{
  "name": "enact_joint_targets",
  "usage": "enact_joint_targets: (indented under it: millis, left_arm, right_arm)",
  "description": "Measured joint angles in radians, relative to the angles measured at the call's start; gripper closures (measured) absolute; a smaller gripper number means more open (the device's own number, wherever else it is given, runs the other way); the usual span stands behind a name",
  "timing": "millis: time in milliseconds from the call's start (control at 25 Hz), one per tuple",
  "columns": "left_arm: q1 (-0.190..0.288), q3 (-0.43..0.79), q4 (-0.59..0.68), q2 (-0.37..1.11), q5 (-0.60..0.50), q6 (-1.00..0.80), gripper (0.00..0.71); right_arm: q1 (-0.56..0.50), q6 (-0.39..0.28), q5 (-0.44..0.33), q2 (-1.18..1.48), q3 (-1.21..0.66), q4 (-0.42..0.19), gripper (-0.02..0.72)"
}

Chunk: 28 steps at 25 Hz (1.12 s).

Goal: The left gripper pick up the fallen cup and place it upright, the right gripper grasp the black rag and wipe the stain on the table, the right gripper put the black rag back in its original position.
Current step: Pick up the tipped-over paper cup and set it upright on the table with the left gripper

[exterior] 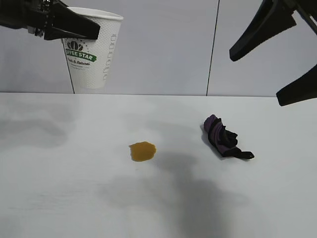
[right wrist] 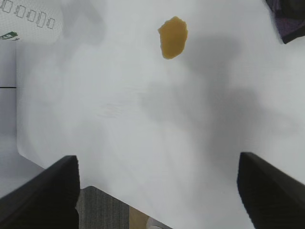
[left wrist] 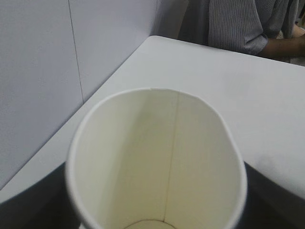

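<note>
One claw, the left claw (exterior: 74, 29), is clamped on the cup (exterior: 91, 54), upright at upper left above the surface (exterior: 59, 188); the right claw (exterior: 277, 74) hangs apart.

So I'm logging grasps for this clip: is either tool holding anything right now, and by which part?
The left tool holds the cup near its rim, mouth up, above the table. The right tool hangs open, holding nothing.

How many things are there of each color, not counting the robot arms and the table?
White: 1, the cup
Black with purple: 1, the black rag
Amber-brown: 1, the stain
Total: 3
</note>
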<state>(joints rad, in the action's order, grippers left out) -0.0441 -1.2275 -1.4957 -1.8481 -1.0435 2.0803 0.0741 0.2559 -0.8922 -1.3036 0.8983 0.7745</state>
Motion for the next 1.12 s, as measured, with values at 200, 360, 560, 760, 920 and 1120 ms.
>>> enact_joint_targets:
  millis: [200, 360, 560, 760, 920, 1120]
  left_arm:
    - [0.0, 0.074, -0.032, 0.0, 0.043, 0.085, 0.205]
    - [0.0, 0.14, -0.081, 0.0, 0.062, 0.159, 0.205]
    - [0.0, 0.227, -0.172, 0.0, 0.103, 0.3, 0.205]
    - [0.0, 0.314, -0.188, 0.0, 0.151, 0.421, 0.207]
    - [0.002, 0.346, -0.191, 0.0, 0.19, 0.445, 0.209]
    - [0.017, 0.347, -0.201, -0.034, 0.185, 0.443, 0.21]
  right_arm:
    - [0.0, 0.0, 0.001, 0.0, 0.0, 0.0, 0.081]
    - [0.0, 0.0, 0.001, 0.0, 0.0, 0.0, 0.081]
    - [0.0, 0.0, 0.001, 0.0, 0.0, 0.0, 0.081]
    - [0.0, 0.0, 0.001, 0.0, 0.0, 0.0, 0.081]
    - [0.0, 0.0, 0.002, 0.0, 0.0, 0.0, 0.081]
    - [0.0, 0.0, 0.002, 0.0, 0.0, 0.0, 0.081]
